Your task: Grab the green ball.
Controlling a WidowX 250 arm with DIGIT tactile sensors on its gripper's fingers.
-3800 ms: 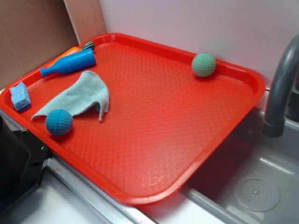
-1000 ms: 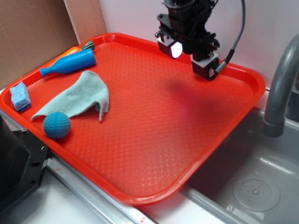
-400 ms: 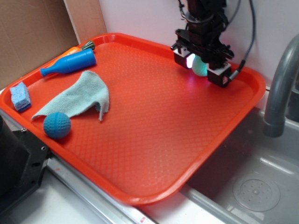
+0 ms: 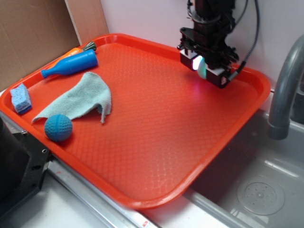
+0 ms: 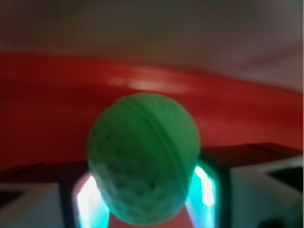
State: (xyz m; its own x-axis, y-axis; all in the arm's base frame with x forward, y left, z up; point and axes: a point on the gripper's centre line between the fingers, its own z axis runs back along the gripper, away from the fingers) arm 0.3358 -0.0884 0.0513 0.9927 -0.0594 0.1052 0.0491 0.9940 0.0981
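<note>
Hand (image 4: 203,66) is pinching the green ball (image 5: 142,159) between its two lit fingers (image 5: 207,190), as I am seeing it from here, hovering over the far corner of the red tray (image 4: 156,142), with the blue ball (image 4: 58,127) and cloth (image 4: 78,99) well apart from it.

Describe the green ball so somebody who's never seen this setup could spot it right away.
Start at the red tray beside the sink and go to its far right corner, where the gripper hangs. The green ball sits between its fingers. It is pale mint and dimpled, unlike the blue ball at the tray's near left edge.
</note>
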